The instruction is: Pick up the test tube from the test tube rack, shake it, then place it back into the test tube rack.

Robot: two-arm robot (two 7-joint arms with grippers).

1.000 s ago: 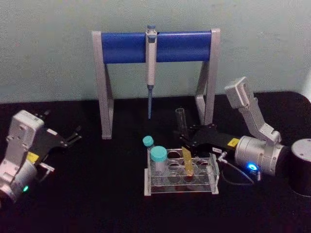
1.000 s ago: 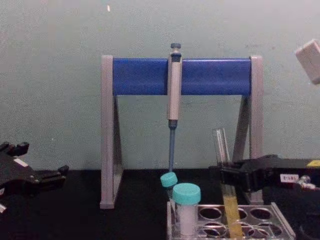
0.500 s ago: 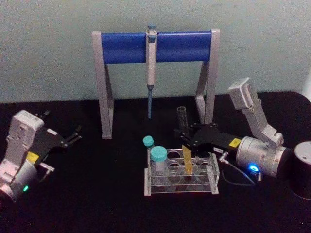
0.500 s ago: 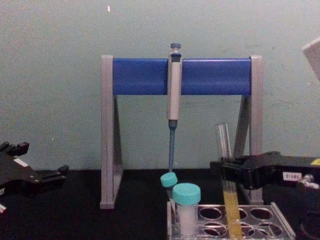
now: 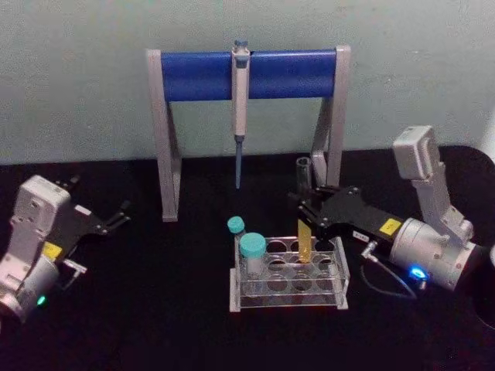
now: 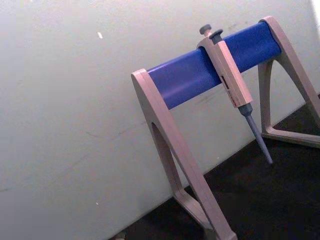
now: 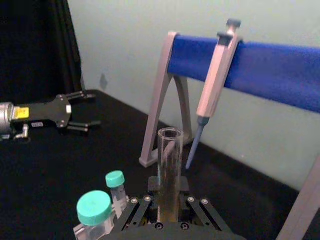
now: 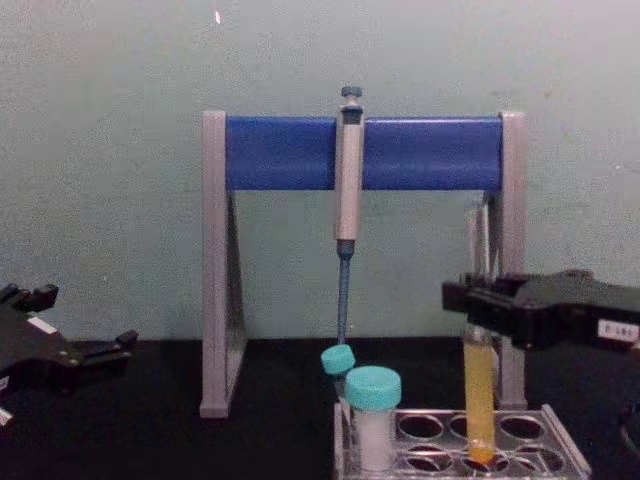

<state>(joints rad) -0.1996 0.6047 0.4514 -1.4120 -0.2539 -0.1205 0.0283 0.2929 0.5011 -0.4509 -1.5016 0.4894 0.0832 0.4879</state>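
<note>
While the right gripper [image 5: 304, 207] is reaching in level from the right, its claw is closing tight on the test tube [image 5: 305, 234], gripping the glass about midway up. The tube is hanging upright over the front row of the test tube rack [image 5: 286, 300], a little right of the rack's middle.

- Yellow liquid is filling the tube below the jaws. The clear, open mouth is standing up above them.
- In the chest view, the tube's [image 8: 479, 390] rounded bottom is sitting at about the level of the rack's top plate. Cannot tell whether it is inside a hole or just clear of it.
- In the right wrist view, the tube [image 7: 169, 160] is rising straight up out of the claw.
- Two teal-capped tubes [image 5: 252, 246] are standing at the rack's left end, apart from the held tube.
- The left gripper [image 5: 117, 216] is lying idle well off to the left over the black table [image 5: 155, 317], fingers spread, holding nothing.
- Behind the rack, a pipette [image 5: 240, 85] is hanging tip-down from the blue bar of the pipette stand [image 5: 193, 75].
</note>
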